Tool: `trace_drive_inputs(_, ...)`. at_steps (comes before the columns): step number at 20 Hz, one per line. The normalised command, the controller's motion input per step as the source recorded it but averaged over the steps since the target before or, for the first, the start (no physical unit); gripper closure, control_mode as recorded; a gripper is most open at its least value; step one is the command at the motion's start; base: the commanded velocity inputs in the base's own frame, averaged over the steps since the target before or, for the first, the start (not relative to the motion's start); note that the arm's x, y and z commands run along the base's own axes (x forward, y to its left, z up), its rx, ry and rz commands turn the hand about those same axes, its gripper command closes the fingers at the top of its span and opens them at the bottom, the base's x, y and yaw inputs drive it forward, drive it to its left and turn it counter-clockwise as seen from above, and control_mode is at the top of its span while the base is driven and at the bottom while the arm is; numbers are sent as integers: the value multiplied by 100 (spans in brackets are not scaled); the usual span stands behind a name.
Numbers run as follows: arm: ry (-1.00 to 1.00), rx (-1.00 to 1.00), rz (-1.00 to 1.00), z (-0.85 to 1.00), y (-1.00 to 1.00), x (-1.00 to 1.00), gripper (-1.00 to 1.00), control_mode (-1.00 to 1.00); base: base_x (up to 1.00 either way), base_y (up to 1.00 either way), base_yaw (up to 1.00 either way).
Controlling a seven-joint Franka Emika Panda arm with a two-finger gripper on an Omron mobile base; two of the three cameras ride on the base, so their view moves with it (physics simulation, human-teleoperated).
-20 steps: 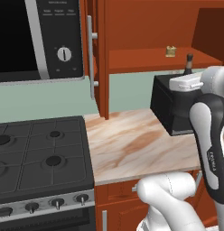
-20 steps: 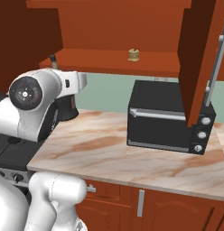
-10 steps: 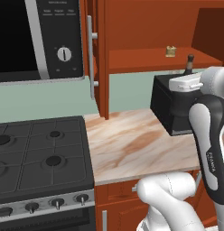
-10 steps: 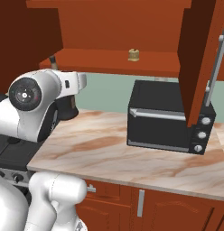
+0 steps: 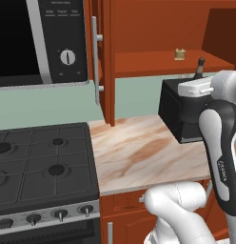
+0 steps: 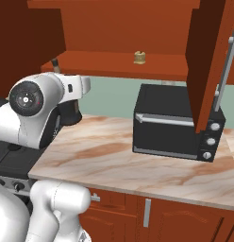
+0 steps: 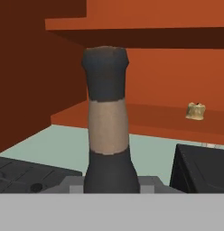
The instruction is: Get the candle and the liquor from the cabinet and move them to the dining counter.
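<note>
Black bottle (image 7: 107, 131) sits upright in the hand (image 7: 109, 187), jaws closed tight on it low at the neck; the neck rises straight up the hand view, and its tip (image 5: 201, 66) pokes up behind the arm in the left base view. Candle (image 5: 180, 54) stands alone on the open cabinet's (image 6: 137, 64) bottom shelf, well apart from the bottle. Below the shelf, a toaster oven (image 6: 178, 123) rests on the marble surface (image 5: 139, 152), stove (image 5: 44, 162) to its left.
</note>
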Motion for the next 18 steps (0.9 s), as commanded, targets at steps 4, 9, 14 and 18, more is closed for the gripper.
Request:
trace_drive_inputs(4,0,0,0,0,0,0,100,-100,0,0,0)
trace_drive_inputs(9,0,0,0,0,0,0,100,-100,0,0,0)
trace_drive_inputs(14,0,0,0,0,0,0,100,-100,0,0,0)
trace_drive_inputs(18,0,0,0,0,0,0,100,-100,0,0,0)
